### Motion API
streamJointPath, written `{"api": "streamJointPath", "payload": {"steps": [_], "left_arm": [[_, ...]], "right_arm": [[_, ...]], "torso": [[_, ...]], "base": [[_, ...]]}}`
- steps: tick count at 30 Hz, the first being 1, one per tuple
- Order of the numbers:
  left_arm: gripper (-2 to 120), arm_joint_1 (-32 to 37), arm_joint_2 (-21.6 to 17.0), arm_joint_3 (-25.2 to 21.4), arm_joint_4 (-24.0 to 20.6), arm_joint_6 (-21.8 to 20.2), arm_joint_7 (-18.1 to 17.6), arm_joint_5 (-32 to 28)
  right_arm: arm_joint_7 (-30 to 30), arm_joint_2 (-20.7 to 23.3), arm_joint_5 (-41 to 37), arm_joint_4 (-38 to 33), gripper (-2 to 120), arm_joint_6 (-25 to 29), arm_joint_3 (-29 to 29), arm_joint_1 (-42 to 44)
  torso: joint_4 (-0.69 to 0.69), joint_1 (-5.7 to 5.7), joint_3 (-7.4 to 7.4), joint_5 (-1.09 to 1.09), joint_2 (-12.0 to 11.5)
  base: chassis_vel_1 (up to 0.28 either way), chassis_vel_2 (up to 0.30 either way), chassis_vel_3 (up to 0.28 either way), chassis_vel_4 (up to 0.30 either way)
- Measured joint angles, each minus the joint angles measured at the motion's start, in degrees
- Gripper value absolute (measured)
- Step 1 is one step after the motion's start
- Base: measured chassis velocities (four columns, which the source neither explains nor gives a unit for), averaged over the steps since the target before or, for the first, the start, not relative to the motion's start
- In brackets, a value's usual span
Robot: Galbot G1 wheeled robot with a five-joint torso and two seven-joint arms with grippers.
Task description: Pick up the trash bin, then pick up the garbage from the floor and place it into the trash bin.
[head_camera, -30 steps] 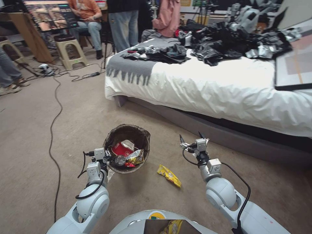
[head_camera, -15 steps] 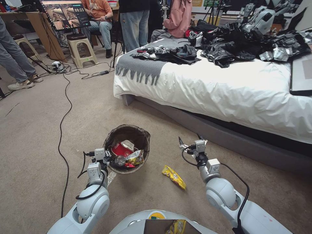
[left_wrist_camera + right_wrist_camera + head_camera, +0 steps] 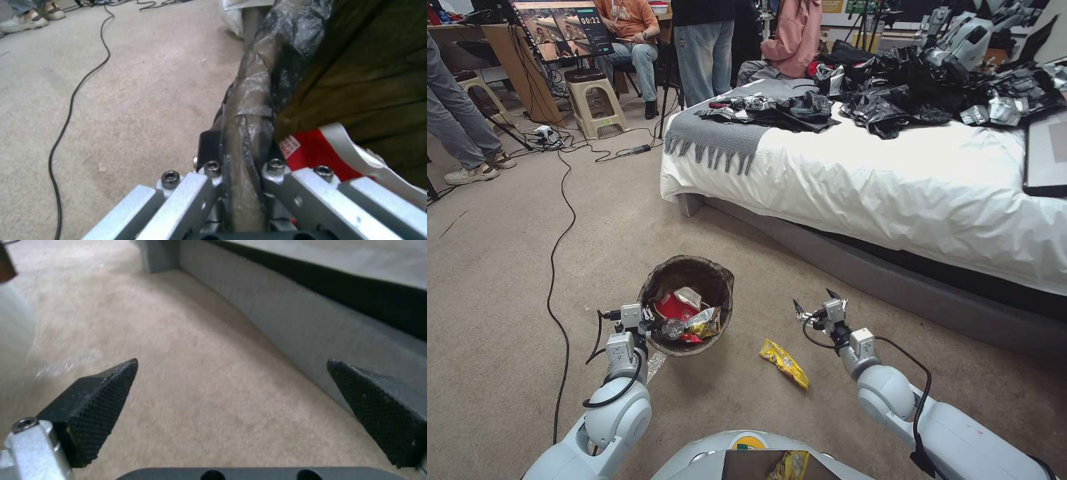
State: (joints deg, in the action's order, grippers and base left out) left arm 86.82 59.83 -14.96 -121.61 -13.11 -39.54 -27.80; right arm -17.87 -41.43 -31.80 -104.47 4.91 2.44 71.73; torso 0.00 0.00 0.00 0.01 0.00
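Note:
The trash bin [image 3: 718, 280], lined with a dark bag, hangs above the carpet with my left gripper [image 3: 648, 327] shut on its left rim. The left wrist view shows that bag-covered rim [image 3: 249, 110] pinched between the fingers. Inside lie a red-and-white paper cup [image 3: 678, 305], a shiny wrapper [image 3: 704, 323] and other litter. One piece of garbage, a yellow snack wrapper [image 3: 785, 362], lies on the floor right of the bin. My right gripper [image 3: 815, 301] is open, a little beyond and right of that wrapper. Its black fingertips [image 3: 100, 396] stand wide apart over bare carpet.
A bed [image 3: 894, 180] with a white cover, a grey throw and a heap of black bags fills the right. Its grey base [image 3: 311, 323] runs close beside the right gripper. A black cable [image 3: 560, 233] trails across the carpet on the left. Stools and people stand at the back.
The head view turned left between the earliest frame and now. My right gripper has dropped lower, toward the floor. The left gripper and the bin keep their place.

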Motion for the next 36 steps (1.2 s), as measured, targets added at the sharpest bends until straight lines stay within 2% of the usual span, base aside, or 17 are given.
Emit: {"api": "streamJointPath", "payload": {"steps": [6,9,11,17,27,36], "left_arm": [[0,-0.48,0.13,0.39,0.53,0.0,0.02,0.0],[0,-0.68,0.31,0.67,0.8,-0.04,0.02,0.0],[0,-0.68,0.35,0.73,0.85,-0.05,0.03,0.01],[0,-0.67,0.41,0.75,1.05,-0.06,0.08,0.17],[0,-0.68,0.3,0.71,1.1,-0.06,0.11,0.2],[0,-0.54,0.11,0.72,0.99,-0.05,0.14,0.21]], "right_arm": [[5.07,1.12,-0.17,4.32,100,2.36,1.81,-0.66],[10.35,1.81,0.04,8.63,100,5.22,3.89,-1.62],[11.78,1.84,0.04,9.65,100,5.92,4.58,-2.1],[17.16,0.19,1.44,16.07,100,9.5,9.42,-6.31],[17.78,-4.2,4.6,21.98,100,10.84,14.51,-8.68],[17.54,-7.63,5.85,26.17,100,11.48,15.72,-8.93]], "torso": [[0.0,0.0,0.0,0.0,0.0],[-0.01,0.0,0.0,-0.01,0.0],[-0.01,0.0,0.0,-0.01,0.0],[0.01,0.0,0.0,-0.01,0.0],[0.0,0.0,0.0,-0.01,0.0],[0.0,0.0,0.0,-0.02,0.0]], "base": [[0.0,0.0,0.0,0.0],[0.0,0.0,0.0,0.0],[0.0,0.0,0.0,0.0],[0.0,0.0,0.0,0.0],[0.0,0.0,0.0,0.0],[0.0,0.0,0.0,0.0]]}}
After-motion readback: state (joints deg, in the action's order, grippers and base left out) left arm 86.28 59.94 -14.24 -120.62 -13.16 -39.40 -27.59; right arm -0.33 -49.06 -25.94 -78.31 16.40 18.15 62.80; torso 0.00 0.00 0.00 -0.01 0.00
